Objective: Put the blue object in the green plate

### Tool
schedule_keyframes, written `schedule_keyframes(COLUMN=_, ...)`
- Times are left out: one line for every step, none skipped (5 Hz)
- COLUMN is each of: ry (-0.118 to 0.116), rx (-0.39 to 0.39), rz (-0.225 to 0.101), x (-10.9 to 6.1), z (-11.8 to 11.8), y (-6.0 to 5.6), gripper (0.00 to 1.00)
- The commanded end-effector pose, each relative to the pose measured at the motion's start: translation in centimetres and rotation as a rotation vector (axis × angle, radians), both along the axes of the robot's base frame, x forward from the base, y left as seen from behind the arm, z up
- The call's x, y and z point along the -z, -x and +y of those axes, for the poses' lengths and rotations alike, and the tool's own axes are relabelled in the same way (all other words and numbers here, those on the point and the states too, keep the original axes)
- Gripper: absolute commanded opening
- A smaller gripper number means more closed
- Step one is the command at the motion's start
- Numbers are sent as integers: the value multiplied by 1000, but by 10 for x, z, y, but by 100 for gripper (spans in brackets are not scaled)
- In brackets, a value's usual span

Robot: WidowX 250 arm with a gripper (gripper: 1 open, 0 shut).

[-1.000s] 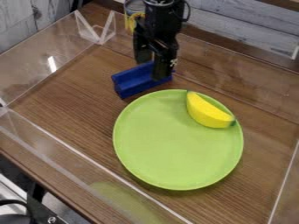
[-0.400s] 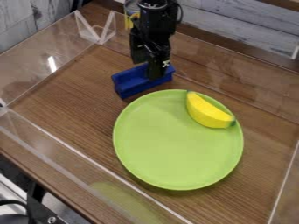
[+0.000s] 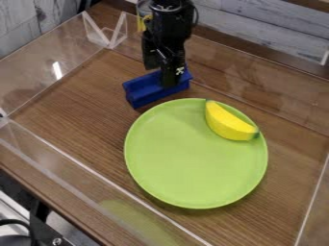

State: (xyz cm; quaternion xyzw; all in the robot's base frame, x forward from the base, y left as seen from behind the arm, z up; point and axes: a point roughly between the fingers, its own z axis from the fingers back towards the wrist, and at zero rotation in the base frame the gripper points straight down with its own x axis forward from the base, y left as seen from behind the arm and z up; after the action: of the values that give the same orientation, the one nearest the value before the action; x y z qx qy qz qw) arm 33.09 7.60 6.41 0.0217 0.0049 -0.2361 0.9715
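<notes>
End effector (image 3: 171, 73) at the blue block (image 3: 153, 88), grip unclear; yellow wedge (image 3: 230, 122) on the green plate (image 3: 195, 165).

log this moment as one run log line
blue object: on table, outside green plate | gripper: at blue object, jaw state unclear | banana: on plate

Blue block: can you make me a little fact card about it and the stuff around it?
blue block: on the wooden table, just beyond the plate's rim, not on the plate
green plate: big, round, flat on the table
yellow banana-like wedge: on the plate, near its edge
robot gripper: black, down at the blue block; too dark to tell if it grips
clear plastic wall: along the table's side
job: block not yet on the plate
</notes>
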Motion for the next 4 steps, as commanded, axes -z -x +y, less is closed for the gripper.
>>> schedule_keyframes(ry=-13, rx=-2, rz=-38, x=-9, z=7, y=-3, gripper=100)
schedule_keyframes(ry=-15, rx=7, rz=-40, x=-6, z=8, y=-3, gripper=100)
schedule_keyframes(ry=-18, rx=15, rz=-42, x=-5, z=9, y=-2, gripper=100)
schedule_keyframes(ry=-22, rx=23, rz=-45, x=-3, z=10, y=-2, gripper=100)
